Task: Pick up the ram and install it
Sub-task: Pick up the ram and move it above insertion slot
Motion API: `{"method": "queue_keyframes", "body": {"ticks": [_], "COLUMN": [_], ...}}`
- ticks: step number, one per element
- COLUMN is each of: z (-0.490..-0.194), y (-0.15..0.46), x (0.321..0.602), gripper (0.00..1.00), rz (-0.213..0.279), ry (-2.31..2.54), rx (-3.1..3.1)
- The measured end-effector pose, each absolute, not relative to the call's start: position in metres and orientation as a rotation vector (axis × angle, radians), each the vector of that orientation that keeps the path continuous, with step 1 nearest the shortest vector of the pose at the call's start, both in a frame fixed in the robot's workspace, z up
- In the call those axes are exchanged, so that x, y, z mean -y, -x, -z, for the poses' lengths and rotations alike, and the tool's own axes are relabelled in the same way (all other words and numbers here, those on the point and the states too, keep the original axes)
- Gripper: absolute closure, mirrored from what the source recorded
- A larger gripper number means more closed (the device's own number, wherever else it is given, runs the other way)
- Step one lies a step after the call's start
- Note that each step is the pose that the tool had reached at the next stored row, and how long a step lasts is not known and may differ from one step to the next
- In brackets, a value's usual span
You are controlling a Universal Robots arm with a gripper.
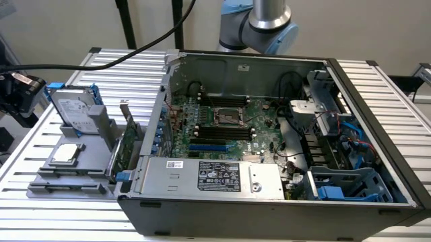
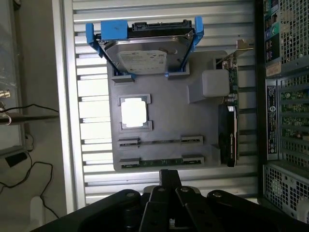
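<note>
Pincer: fingers pressed together, pinching nothing, hovering over the slatted tabletop near the holder's closest edge. 1 arm.

Ram: 1 green stick, standing on its long edge in the grey holder. It sits in whichever of the 2 long cradles is closer to the pincer. It is well below the fingertips, not touching them.

Other things on the holder:
- 1 CPU, a square chip in its pocket, further in past the cradles.
- 1 hard drive in a blue caddy, propped tilted at the holder's far end.
- 1 expansion card, standing on edge along the side of the holder facing the computer case.

The holder sits by the tabletop edge on the exterior view's left. 1 open computer case is just beside it and takes up the tabletop's middle. 1 motherboard is exposed inside the case.
</note>
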State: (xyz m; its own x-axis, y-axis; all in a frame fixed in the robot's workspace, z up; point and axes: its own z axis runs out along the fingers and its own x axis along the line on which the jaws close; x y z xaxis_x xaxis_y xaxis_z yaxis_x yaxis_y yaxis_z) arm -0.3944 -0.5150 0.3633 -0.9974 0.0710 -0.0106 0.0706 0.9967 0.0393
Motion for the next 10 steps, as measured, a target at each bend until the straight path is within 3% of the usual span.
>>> {"method": "queue_keyframes", "body": {"ticks": [10], "z": [-0.3620], "y": [0.3944], "x": [0.5149], "gripper": [0.89], "rz": [-0.062], "ry": [0.088], "rx": [-3.130]}}
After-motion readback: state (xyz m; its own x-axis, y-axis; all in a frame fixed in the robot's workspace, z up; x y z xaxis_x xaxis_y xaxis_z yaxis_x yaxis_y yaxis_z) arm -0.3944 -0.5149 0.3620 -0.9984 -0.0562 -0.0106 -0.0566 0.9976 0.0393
